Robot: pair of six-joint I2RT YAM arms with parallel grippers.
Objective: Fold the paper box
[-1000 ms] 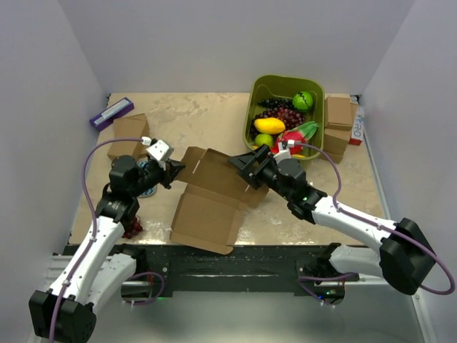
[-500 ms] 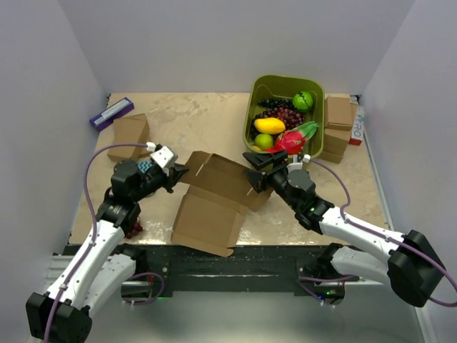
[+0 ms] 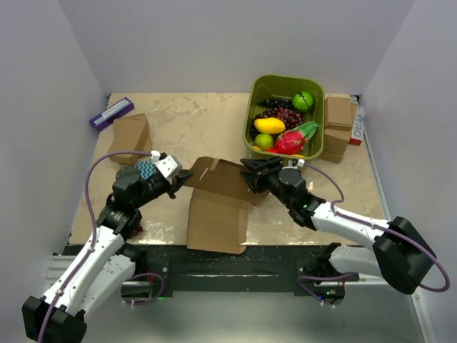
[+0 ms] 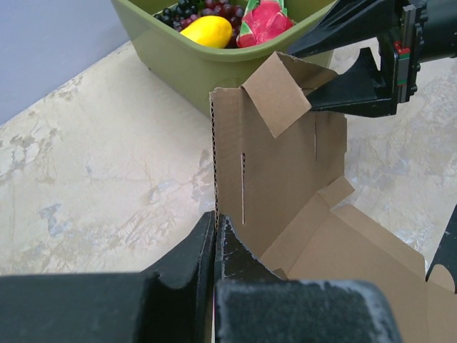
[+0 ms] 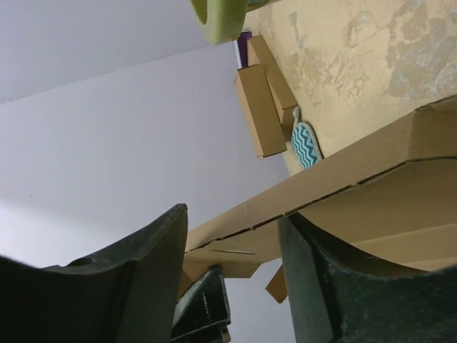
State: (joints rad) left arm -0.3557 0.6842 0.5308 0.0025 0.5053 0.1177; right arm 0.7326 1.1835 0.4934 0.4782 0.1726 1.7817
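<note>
The paper box (image 3: 214,214) is held toward 6 o'clock above the table (image 3: 186,121), just in front of the two arm bases, with the green bin (image 3: 251,114) at about 1 o'clock from it. Its base panel (image 3: 213,225) is held up off the table. The long wall (image 3: 218,175) on the 12 o'clock side stands raised between the arms. The left gripper (image 3: 184,176) is at the wall's 9 o'clock end, and the left wrist view shows its jaws pinched shut on the bottom of that corrugated edge. The right gripper (image 3: 250,171) is at the 3 o'clock end. Its jaws are apart and straddle the top edge, which runs through the gap between its fingers (image 5: 153,279) without being clamped. A small corner flap (image 4: 275,93) droops from the wall's top beside the right gripper. The step in hand looks like standing this wall up and squaring it, an early stage, since no side flaps are tucked and the base is wide open. Next, the right gripper probably needs to close on or press its end. The wall would then hold vertical while the corner flap is turned inward, with the left pinch released.
</note>
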